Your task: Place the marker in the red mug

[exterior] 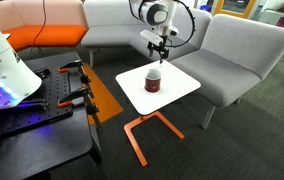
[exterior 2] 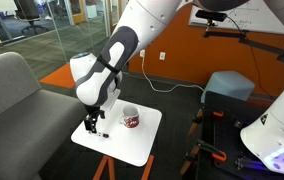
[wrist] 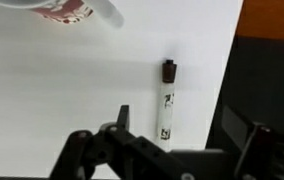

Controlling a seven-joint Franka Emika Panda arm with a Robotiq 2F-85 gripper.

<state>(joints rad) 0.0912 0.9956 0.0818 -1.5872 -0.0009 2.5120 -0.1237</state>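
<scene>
The marker (wrist: 168, 100), white with a dark cap, lies flat on the white tabletop (wrist: 62, 80) near its edge. My gripper (wrist: 179, 125) is open well above the tabletop, near the marker, not touching it. The red mug (wrist: 67, 10) shows partly at the top of the wrist view. In both exterior views the mug (exterior: 154, 79) (exterior 2: 131, 118) stands upright on the table, and the gripper (exterior: 159, 47) (exterior 2: 92, 127) hangs over the table beside it. The marker (exterior 2: 103, 134) shows as a small dark streak under the gripper.
The small white table (exterior: 185, 87) stands on an orange frame (exterior: 142, 130) over dark carpet. A grey sofa (exterior: 237, 50) curves behind it. Black equipment with clamps (exterior: 52, 100) sits beside the table. The marker lies close to the table's edge.
</scene>
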